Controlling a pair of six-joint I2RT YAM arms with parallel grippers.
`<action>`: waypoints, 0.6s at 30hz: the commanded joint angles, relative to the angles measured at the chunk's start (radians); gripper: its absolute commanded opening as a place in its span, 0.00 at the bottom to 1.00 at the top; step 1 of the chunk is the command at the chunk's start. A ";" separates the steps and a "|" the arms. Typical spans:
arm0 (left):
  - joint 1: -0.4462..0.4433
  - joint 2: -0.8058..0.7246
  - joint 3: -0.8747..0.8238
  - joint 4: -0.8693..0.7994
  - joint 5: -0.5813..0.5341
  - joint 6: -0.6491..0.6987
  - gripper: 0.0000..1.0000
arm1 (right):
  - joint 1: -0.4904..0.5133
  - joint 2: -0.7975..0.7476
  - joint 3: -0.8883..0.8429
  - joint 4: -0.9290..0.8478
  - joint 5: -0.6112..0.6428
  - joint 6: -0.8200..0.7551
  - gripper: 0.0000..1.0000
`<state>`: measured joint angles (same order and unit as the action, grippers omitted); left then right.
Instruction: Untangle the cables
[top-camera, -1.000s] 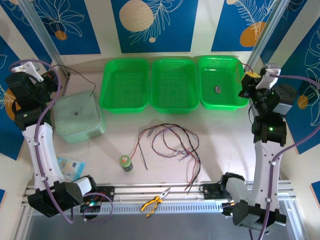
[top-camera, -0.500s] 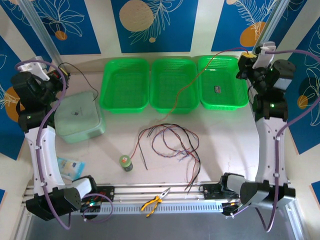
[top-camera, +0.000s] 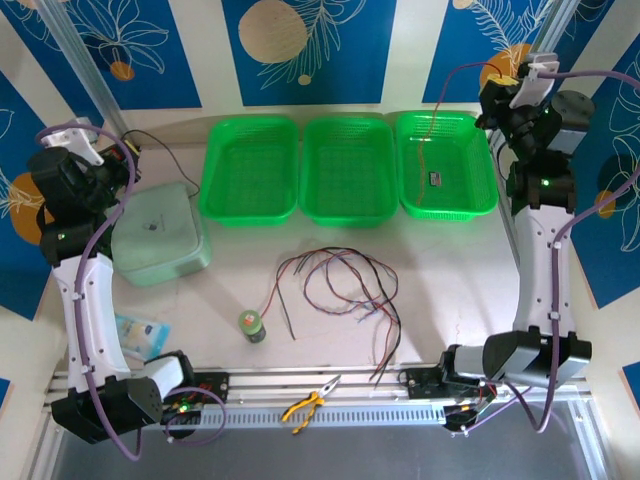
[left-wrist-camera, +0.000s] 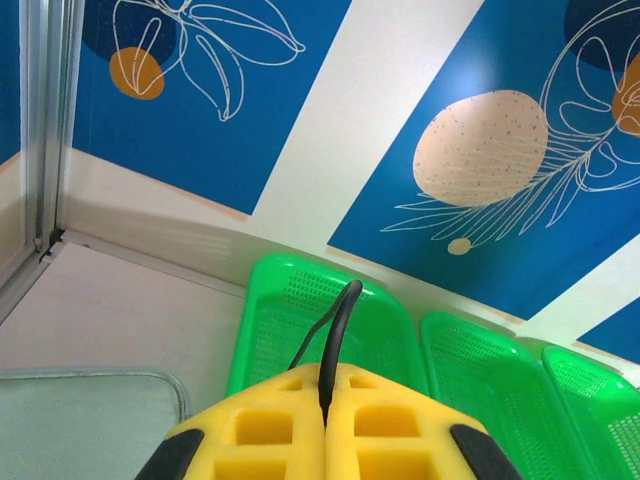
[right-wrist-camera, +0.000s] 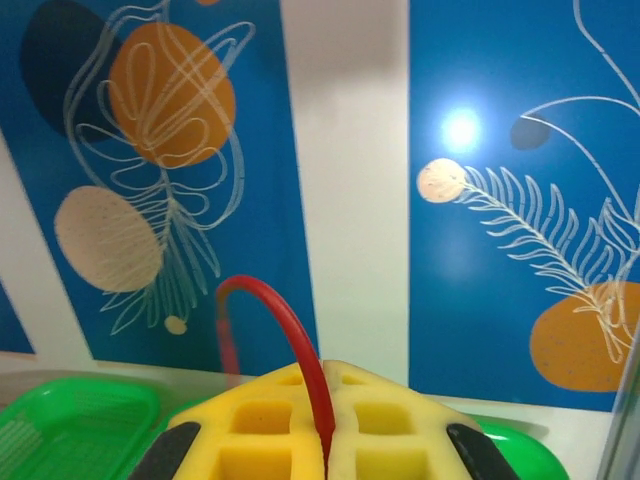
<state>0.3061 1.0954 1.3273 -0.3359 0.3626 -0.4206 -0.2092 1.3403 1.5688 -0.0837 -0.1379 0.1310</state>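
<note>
Right, my left claw (left-wrist-camera: 325, 428) is clamped tight on a black cable (left-wrist-camera: 337, 325). The cable rises from the seam between the yellow fingers (left-wrist-camera: 260, 440) and curls away across my view of the left green basket (left-wrist-camera: 290, 310). My right claw (right-wrist-camera: 325, 445) is likewise clenched, pinching a red cable (right-wrist-camera: 280, 310) that arcs up and drops leftward. From above, that red strand hangs over the right basket (top-camera: 450, 212). The rest of the cables (top-camera: 340, 280) lie loosely tangled on the table (top-camera: 450, 270), near the middle basket (top-camera: 348, 218).
</note>
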 joint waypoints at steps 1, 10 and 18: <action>-0.010 -0.013 -0.017 0.028 0.005 -0.018 0.00 | -0.040 0.075 -0.027 0.022 0.013 0.006 0.00; -0.020 -0.021 -0.036 0.021 0.001 -0.018 0.00 | 0.040 0.189 -0.073 -0.142 0.180 -0.059 0.00; -0.036 -0.014 -0.029 0.018 0.001 -0.015 0.00 | 0.053 0.334 -0.045 -0.415 0.312 0.232 0.00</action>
<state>0.2829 1.0912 1.2873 -0.3298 0.3626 -0.4397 -0.1356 1.6089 1.4887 -0.3298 0.0956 0.2253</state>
